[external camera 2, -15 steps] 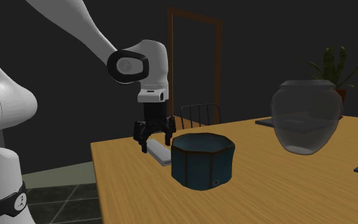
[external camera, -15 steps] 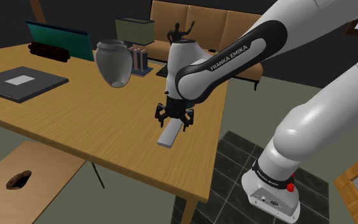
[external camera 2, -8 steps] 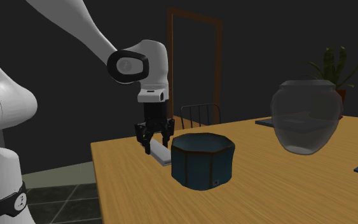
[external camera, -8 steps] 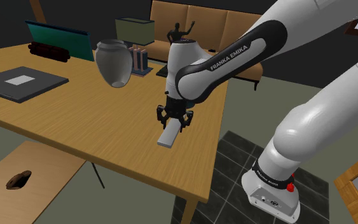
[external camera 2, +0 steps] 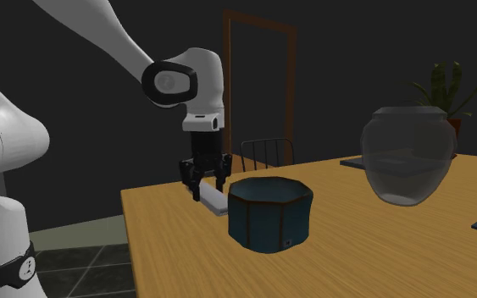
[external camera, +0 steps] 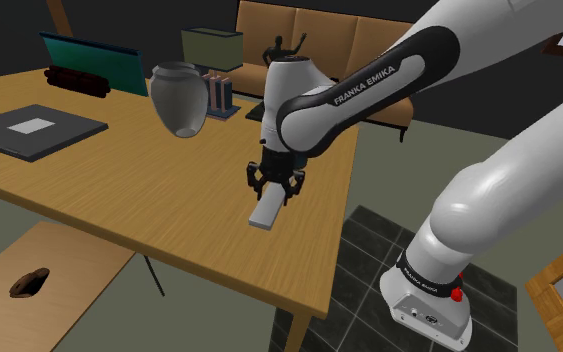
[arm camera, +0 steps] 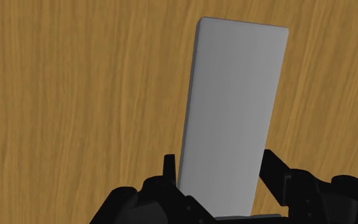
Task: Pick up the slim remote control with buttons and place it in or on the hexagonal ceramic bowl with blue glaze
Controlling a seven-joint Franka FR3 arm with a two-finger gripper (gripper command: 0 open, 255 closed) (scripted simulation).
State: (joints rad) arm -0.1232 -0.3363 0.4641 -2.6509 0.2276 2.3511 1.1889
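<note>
Shoulder view first: the gripper [external camera: 276, 187] points straight down over the wooden table [external camera: 119, 190], clamped on one end of the remote [external camera: 266, 211]. The remote is drawn as a plain grey slab, no buttons visible. It sits toward the table's edge nearest the stand [external camera: 424, 295], well apart from the grey vase [external camera: 179, 98] and the dark mat [external camera: 31, 130] off to this view's left. There's a tan sofa [external camera: 319, 45] behind all of it.

Second exterior view: the gripper [external camera 2: 203, 180] hangs just beside the dark blue bowl [external camera 2: 269, 213], on this view's left of it. The remote [external camera 2: 213, 201] pokes out under the fingers, right next to the bowl's wall but outside it. Can't tell if it's actually clear of the table [external camera 2: 380, 254] or resting on it. The vase [external camera 2: 408, 155] stands further along to the right.

Wrist view: both black fingers [arm camera: 274, 175] press against the long sides of the remote [arm camera: 231, 108], so the gripper [arm camera: 219, 163] is grasping it, wood grain [arm camera: 75, 95] behind.
</note>
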